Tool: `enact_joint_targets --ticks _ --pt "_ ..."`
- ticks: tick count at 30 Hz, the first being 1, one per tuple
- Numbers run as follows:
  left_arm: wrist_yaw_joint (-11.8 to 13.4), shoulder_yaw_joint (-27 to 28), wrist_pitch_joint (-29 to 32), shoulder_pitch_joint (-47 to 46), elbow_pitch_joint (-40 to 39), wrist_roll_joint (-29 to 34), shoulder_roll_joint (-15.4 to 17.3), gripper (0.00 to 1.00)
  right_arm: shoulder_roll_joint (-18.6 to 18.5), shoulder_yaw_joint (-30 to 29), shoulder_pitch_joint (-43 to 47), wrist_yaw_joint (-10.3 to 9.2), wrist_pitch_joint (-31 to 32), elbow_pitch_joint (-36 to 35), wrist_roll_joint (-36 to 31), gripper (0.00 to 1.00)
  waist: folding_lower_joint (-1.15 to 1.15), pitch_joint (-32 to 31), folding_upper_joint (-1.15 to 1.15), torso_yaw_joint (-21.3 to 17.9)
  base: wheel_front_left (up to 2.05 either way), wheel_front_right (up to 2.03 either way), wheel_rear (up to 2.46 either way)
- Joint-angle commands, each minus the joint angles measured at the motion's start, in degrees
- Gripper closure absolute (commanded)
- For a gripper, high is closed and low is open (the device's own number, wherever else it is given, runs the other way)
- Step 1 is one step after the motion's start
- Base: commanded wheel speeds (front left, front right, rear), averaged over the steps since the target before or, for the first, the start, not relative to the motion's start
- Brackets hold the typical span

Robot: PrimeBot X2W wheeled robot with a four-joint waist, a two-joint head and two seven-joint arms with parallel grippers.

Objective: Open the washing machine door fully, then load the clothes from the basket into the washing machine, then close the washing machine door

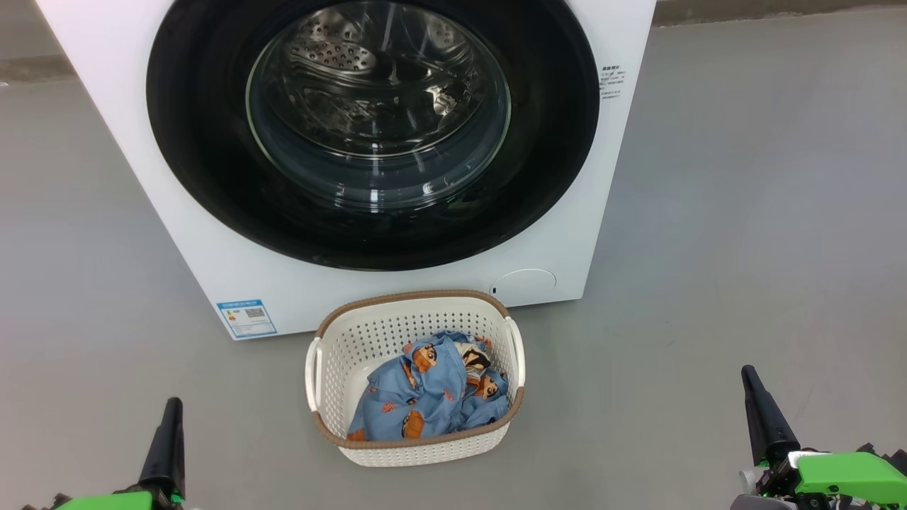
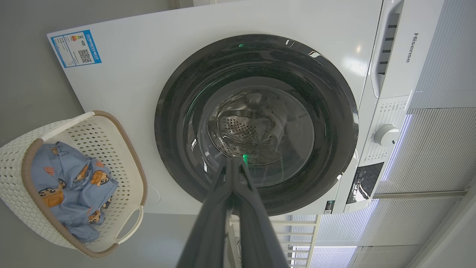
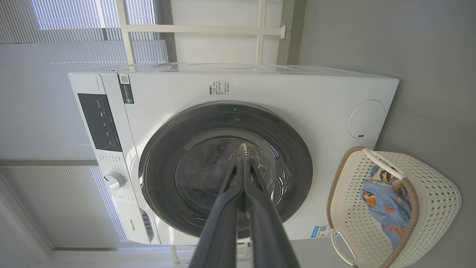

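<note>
Your left pincer was closed, fingers pressed together on nothing, low at the left. Your right pincer was the same, low at the right. Both hung over the bare grey floor, well apart from everything.

Between them, further out, the small cream-white perforated plastic basket with its brown woven-look rim stood on the floor, just in front of the machine's lower front. The light blue fabric clothes, printed with brown and orange cartoon figures, lay crumpled inside it. Behind stood the big white boxy front-loading washing machine. Its large round door, glossy black rim and bulging clear glass centre, was shut flush.

The step in hand looked like opening the door, and it was not begun. You needed to spread one pincer first and catch the rim edge opposite the hinge. Then pull along the hinge's arc, not straight out, and go all the way wide. The glossy rim probably gave poor purchase. The basket sat close under the door, so watch your arm there.

Hard to make out:
- No handle or recess showed on the rim, and you could not tell the hinge side.
- The head view cut off the machine's top; the wrist views gave the dark control panel and white knob.
- Glare on the glass blurred the steel drum.
- The garment count was unclear.
</note>
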Motion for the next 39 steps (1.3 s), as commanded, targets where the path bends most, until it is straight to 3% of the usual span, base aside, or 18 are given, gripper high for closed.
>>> enact_joint_targets --ticks 1,9,10,20,25,39 --pt "-0.23 1.84 0.23 -2.26 -1.04 0.26 0.93 1.00 -0.72 1.59 -2.27 -0.06 0.43 -1.41 0.27 1.00 0.00 0.00 0.00 0.00 0.00 0.00 0.00" --pt "-0.23 1.84 0.23 -2.26 -1.04 0.26 0.93 1.00 -0.72 1.59 -2.27 -0.06 0.43 -1.41 0.27 1.00 0.00 0.00 0.00 0.00 0.00 0.00 0.00" --pt "0.00 0.00 0.00 0.00 0.00 0.00 0.00 0.00 0.01 0.00 0.00 0.00 0.00 0.04 0.00 0.00 0.00 0.00 0.00 0.00 0.00 0.00 0.00" --pt "-0.01 0.17 -0.34 0.41 0.25 0.34 -0.04 0.00 0.30 0.80 0.13 0.01 -1.18 0.85 -1.52 0.00 0.13 -0.07 0.00 0.00 0.00 0.00 0.00" --pt "-0.02 -0.09 -1.18 0.41 -0.66 1.28 0.54 0.00 0.17 1.30 -0.36 0.00 -2.04 0.51 -3.61 0.00 0.01 0.09 0.00 -0.02 0.00 0.00 0.00" --pt "-0.05 -2.10 -4.39 0.05 -2.35 5.82 3.67 0.00 0.10 2.19 -1.32 0.00 -4.39 -0.84 -13.81 0.00 0.00 0.38 0.00 -0.01 0.00 0.00 0.00"
